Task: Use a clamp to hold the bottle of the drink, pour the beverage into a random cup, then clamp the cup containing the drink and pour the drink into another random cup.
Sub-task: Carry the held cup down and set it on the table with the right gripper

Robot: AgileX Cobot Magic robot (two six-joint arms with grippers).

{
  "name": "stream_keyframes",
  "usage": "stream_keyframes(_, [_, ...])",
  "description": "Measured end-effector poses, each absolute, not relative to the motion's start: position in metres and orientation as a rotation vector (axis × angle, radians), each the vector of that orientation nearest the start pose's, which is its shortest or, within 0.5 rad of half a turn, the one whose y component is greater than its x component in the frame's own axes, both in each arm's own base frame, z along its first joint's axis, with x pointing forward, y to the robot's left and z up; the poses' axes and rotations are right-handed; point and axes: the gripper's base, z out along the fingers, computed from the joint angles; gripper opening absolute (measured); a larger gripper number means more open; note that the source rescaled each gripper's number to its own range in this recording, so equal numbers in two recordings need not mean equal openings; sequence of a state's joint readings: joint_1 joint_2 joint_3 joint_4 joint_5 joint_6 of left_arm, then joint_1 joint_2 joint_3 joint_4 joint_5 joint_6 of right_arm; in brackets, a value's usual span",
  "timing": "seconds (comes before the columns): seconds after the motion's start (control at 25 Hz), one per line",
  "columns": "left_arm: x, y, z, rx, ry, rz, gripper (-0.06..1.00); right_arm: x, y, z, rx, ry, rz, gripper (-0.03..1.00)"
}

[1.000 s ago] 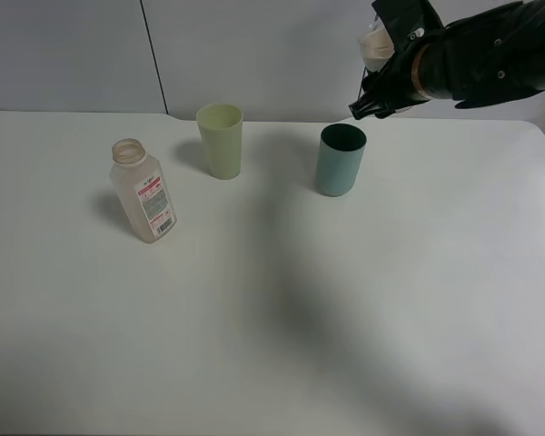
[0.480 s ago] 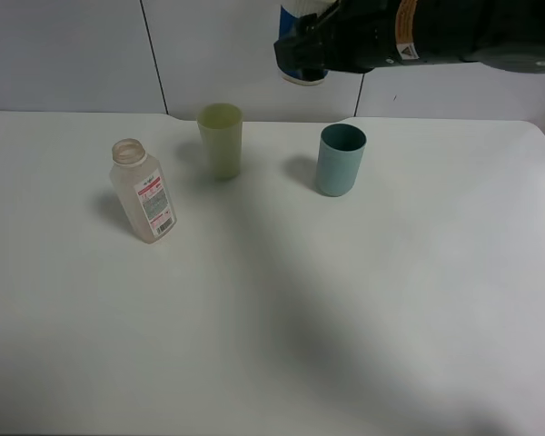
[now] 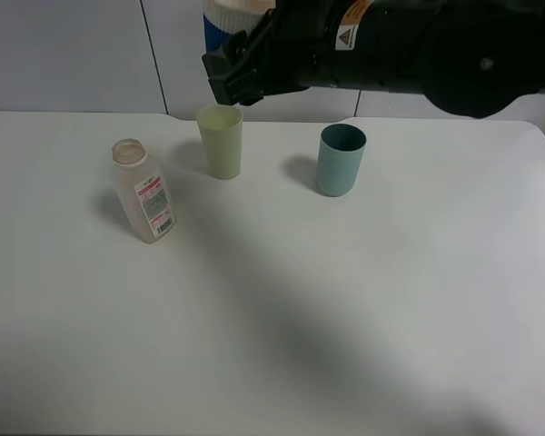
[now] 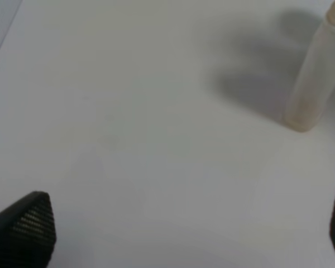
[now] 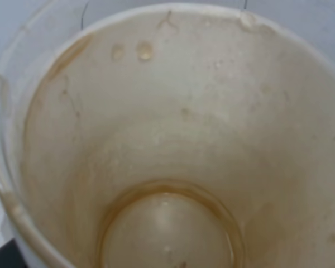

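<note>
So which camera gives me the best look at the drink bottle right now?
The exterior high view: the bottle of the drink stands whole on the table, open mouth and red-banded label visible. The left wrist view catches only a blurred part of it at the frame's edge. The right wrist view shows none of it, only the inside of the held cup.

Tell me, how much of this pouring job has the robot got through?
The bottle stands uncapped back on the table. The right gripper holds the blue-and-white cup high, above the yellow-green cup; its inside shows droplets and stains. What the teal cup holds cannot be seen, so that pour cannot be confirmed.
</note>
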State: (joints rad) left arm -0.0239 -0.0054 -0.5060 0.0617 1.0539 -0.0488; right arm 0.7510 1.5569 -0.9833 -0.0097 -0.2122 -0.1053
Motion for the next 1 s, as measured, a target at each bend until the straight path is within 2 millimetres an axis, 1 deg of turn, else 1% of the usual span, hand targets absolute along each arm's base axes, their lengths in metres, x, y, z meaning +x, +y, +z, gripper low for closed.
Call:
stream_keyframes(0.08, [-0.006, 0.005, 0.28, -0.028, 2.024, 0.028, 1.0, 0.259, 0.241, 0.271, -0.764, 1.715, 0.448, 0.01])
stream_keyframes(0.16, [-0.006, 0.005, 0.28, -0.028, 2.024, 0.028, 1.0, 0.259, 0.24, 0.254, -0.777, 1.733, 0.437, 0.01])
stream_keyframes(0.36, [-0.006, 0.005, 0.28, -0.028, 2.024, 0.028, 1.0, 0.256, 0.24, 0.223, -0.856, 1.734, 0.407, 0.01])
stream_keyframes(0.52, [-0.006, 0.005, 0.28, -0.027, 2.024, 0.028, 1.0, 0.255, 0.242, 0.197, -0.891, 1.767, 0.424, 0.01])
stream_keyframes(0.56, [-0.006, 0.005, 0.28, -0.027, 2.024, 0.028, 1.0, 0.255, 0.242, 0.197, -0.891, 1.767, 0.424, 0.01])
stream_keyframes(0.76, [-0.006, 0.005, 0.28, -0.027, 2.024, 0.028, 1.0, 0.256, 0.245, 0.167, -0.911, 1.795, 0.433, 0.01])
stream_keyframes(1.0, [-0.006, 0.005, 0.28, -0.027, 2.024, 0.028, 1.0, 0.258, 0.248, 0.129, -0.94, 1.871, 0.423, 0.01])
